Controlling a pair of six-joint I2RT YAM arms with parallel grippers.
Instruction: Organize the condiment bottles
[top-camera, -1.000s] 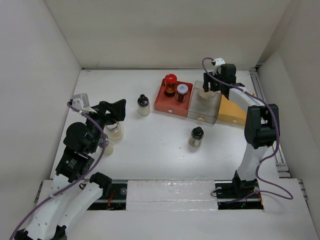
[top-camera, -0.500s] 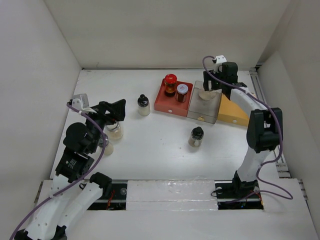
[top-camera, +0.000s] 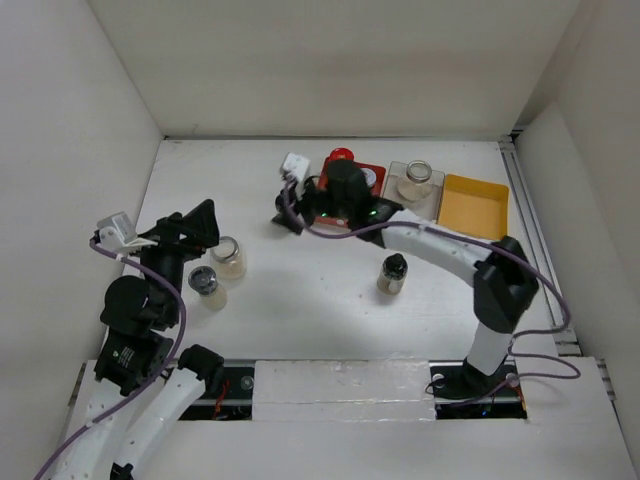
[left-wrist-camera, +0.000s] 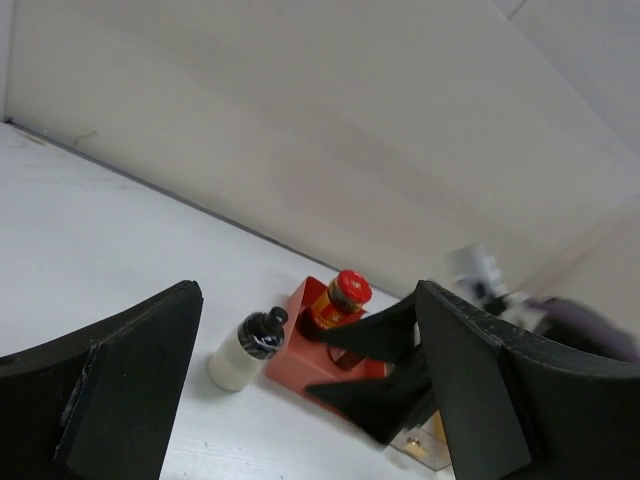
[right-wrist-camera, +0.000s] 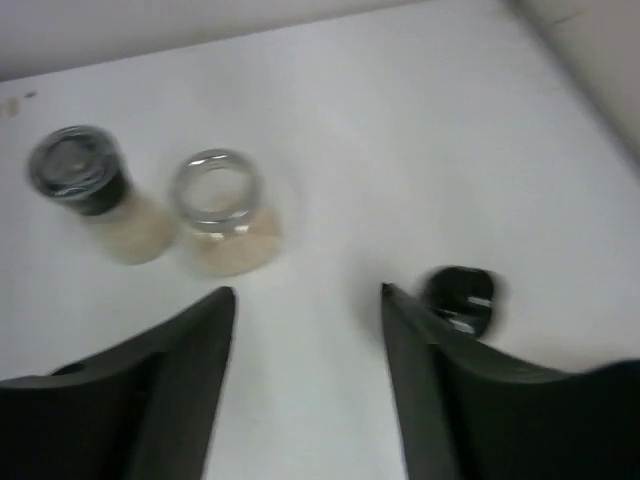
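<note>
Both spread and empty: left claw (left-wrist-camera: 307, 300), right claw (right-wrist-camera: 308, 295) now off clear tray (top-camera: 438, 203), near shaker (left-wrist-camera: 245, 352).

Clear glass jar (top-camera: 229, 258), glossy yellow plastic tray (top-camera: 473, 207), matt white table (top-camera: 300, 320).

Red-lidded jar (top-camera: 342, 154) half hidden behind right arm (top-camera: 440, 250).

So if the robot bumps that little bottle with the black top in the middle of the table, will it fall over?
Maybe. The black-topped bottle stands upright alone on the white table, taller than it is wide, so a bump near its top could tip it. It looks like glass: probably stiff, smooth, a bit slippery, and breakable if dropped.
</note>
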